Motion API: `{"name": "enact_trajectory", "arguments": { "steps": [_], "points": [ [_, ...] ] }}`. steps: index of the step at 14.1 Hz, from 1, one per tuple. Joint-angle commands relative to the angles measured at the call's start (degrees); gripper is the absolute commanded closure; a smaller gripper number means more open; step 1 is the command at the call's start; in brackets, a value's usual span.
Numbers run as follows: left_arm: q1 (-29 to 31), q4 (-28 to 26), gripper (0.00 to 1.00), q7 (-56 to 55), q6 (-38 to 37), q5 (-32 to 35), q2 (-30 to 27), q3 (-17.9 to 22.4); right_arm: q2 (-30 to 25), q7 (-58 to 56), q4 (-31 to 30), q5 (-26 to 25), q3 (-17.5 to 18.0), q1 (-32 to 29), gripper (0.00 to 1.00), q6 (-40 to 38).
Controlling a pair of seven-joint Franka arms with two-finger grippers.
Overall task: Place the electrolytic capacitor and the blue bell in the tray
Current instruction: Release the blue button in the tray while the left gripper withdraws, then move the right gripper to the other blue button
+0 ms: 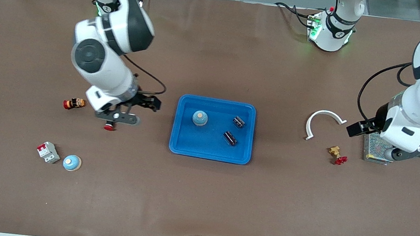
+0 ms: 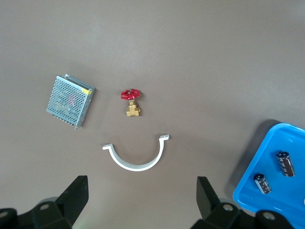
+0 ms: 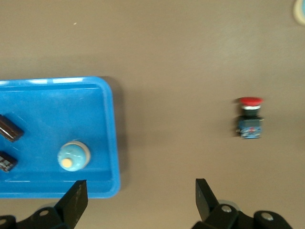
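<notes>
The bright blue tray (image 1: 210, 150) lies mid-table. In it stand a blue bell (image 1: 200, 118) with a tan top and two dark electrolytic capacitors (image 1: 238, 122) (image 1: 230, 138). A second blue bell (image 1: 72, 162) sits on the table toward the right arm's end, nearer to the front camera. My right gripper (image 1: 149, 103) (image 3: 141, 200) hangs open and empty over bare table beside the tray (image 3: 57, 109). My left gripper (image 1: 357, 128) (image 2: 142, 200) is open and empty over the table next to a white half-ring.
A red push button (image 1: 109, 126) (image 3: 250, 119), an orange and red part (image 1: 74, 103) and a circuit breaker (image 1: 48, 152) lie toward the right arm's end. A white half-ring (image 2: 136, 160), a red-handled brass valve (image 2: 132, 101) and a grey mesh box (image 2: 70, 100) lie toward the left arm's end.
</notes>
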Motion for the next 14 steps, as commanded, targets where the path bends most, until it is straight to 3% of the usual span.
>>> {"name": "enact_trajectory", "arguments": {
  "steps": [1, 7, 11, 14],
  "points": [
    [8.6, -1.2, 0.00, 4.0, -0.9, -3.6, -3.4, -5.9, -1.6, -8.3, 0.5, -0.8, 1.1, -4.6, 0.00, -3.0],
    [8.5, -2.1, 0.00, 8.7, -5.7, -3.7, -8.2, -4.2, -1.1, -23.3, 0.5, -1.0, 1.1, -14.0, 0.00, -3.1],
    [-3.5, -6.2, 0.00, 17.0, -6.9, -5.3, -13.3, 10.6, 1.5, -30.0, 3.0, -2.3, 1.1, -18.6, 0.00, -2.2],
    [-7.5, -9.9, 0.00, 18.0, -5.2, -9.0, -16.8, 16.9, 4.7, -31.0, 3.1, -4.3, 1.1, -19.8, 0.00, 2.7]
  ]
}}
